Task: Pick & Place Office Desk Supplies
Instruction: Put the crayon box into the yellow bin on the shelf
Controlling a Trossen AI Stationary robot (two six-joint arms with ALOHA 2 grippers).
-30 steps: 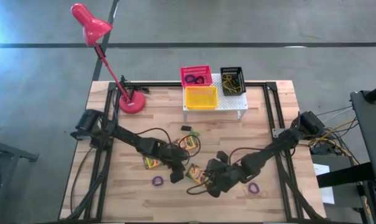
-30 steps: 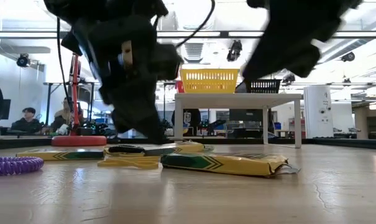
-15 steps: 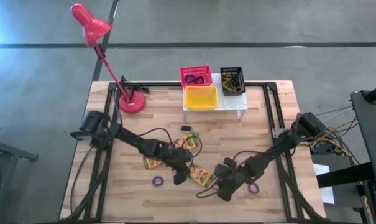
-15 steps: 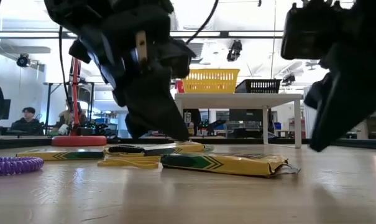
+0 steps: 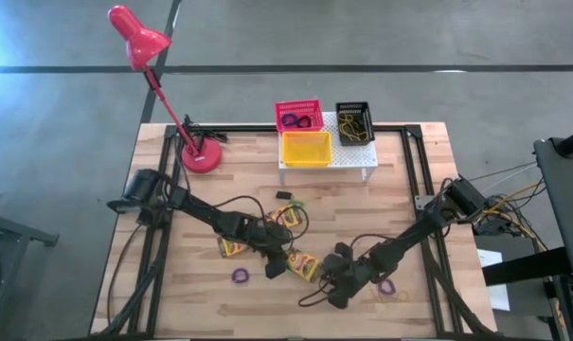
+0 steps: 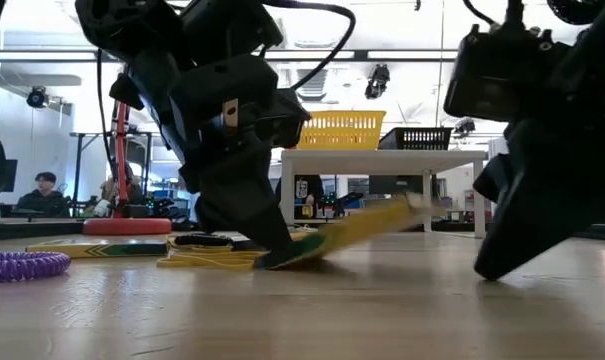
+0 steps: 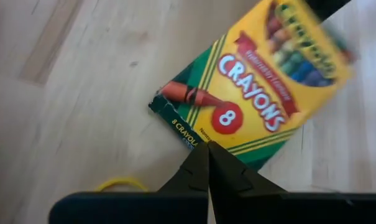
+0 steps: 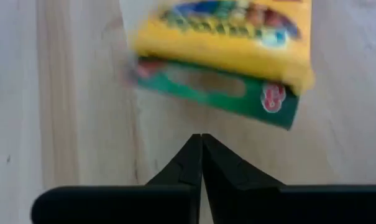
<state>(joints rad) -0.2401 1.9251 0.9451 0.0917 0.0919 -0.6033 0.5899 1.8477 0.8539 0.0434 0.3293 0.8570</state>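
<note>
A yellow-and-green crayon box (image 5: pixel 303 266) (image 6: pixel 357 230) sits between my two grippers, tilted, with its green end (image 6: pixel 287 257) on the table and its yellow end (image 6: pixel 412 205) raised. My left gripper (image 5: pixel 275 269) (image 7: pixel 207 145) is shut, its tips at the box's green end. My right gripper (image 5: pixel 334 286) (image 8: pixel 201 137) is shut, just right of the box, with its tip low over the wood and apart from the blurred box (image 8: pixel 225 59). Two more crayon boxes (image 5: pixel 232 248) (image 5: pixel 286 217) lie flat farther left. My left gripper presses its shut fingertips (image 6: pixel 270 243) on the green end edge (image 7: pixel 194 138) of the crayon box, slanting down from the table's left. That end stays on the table while the yellow end stands up off the wood.
Purple loops (image 5: pixel 240 276) (image 5: pixel 388 285) lie near the near edge, and a yellow loop (image 7: pixel 119 183) lies beside my left gripper. The pink (image 5: pixel 298 116), black (image 5: pixel 354 121) and yellow (image 5: pixel 306 148) baskets sit on the white shelf (image 5: pixel 357 156) at the far edge. The red lamp (image 5: pixel 201 156) is far left.
The crayon box lay flat; now its yellow end has tipped up while its green end stays on the table under my left gripper, which moved only slightly, down onto it. My right gripper moved off the box toward the near right and sank low.
</note>
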